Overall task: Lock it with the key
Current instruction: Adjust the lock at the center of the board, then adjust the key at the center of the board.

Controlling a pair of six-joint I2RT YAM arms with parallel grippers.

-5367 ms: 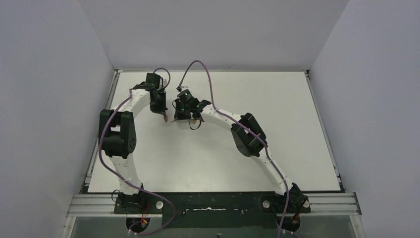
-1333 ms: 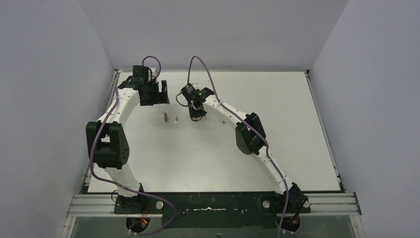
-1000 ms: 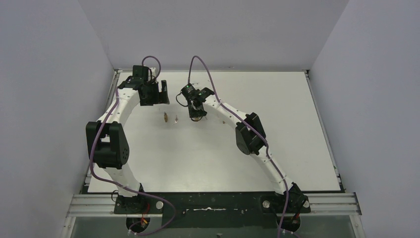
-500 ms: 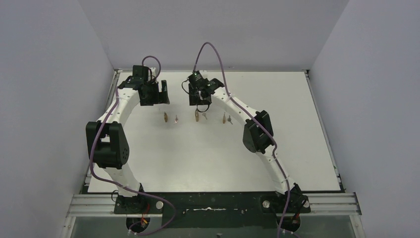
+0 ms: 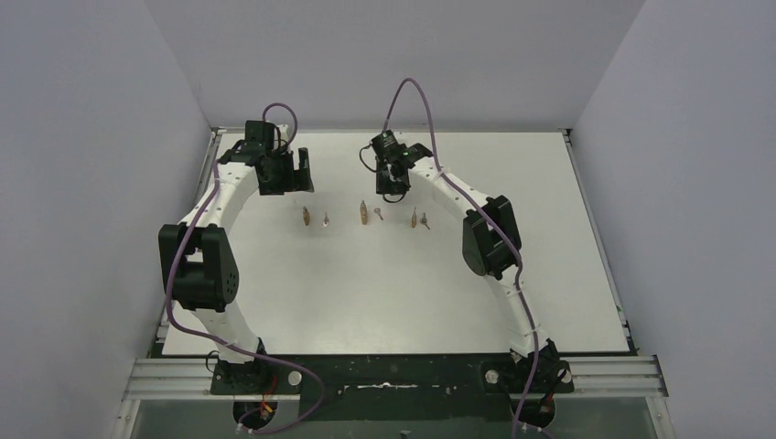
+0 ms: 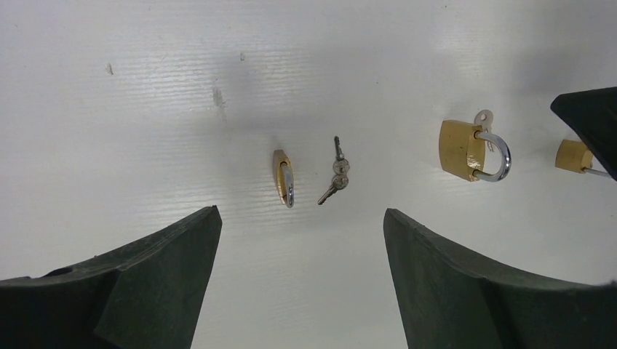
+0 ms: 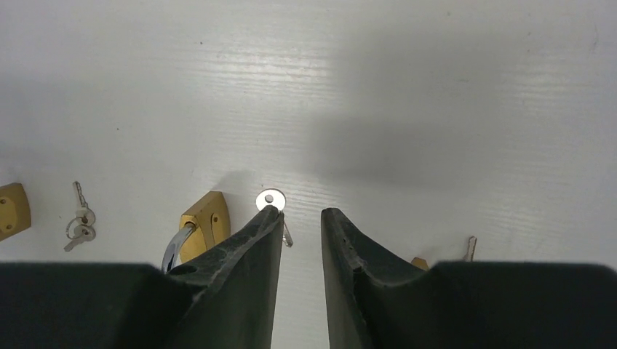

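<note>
Soft, even overhead light keeps the white desk [image 5: 384, 293] bright. Broad, faint grey shadows cross it in both wrist views, alongside a mild streaky sheen. Wrist-view focus is sharp; the top view is coarser.

Brass-gold padlock [image 6: 460, 150], silver shackle [image 6: 504, 157], silvery keys [image 6: 336, 174], white table [image 6: 145, 109], dark green-black jaws.

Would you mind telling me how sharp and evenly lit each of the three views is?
Top external: light even and diffuse, yet the padlocks are too small for detail. Left wrist: the keys are sharp, shadows faint. Right wrist: a broad soft shadow crosses the table; the dark fingers show little detail.
</note>
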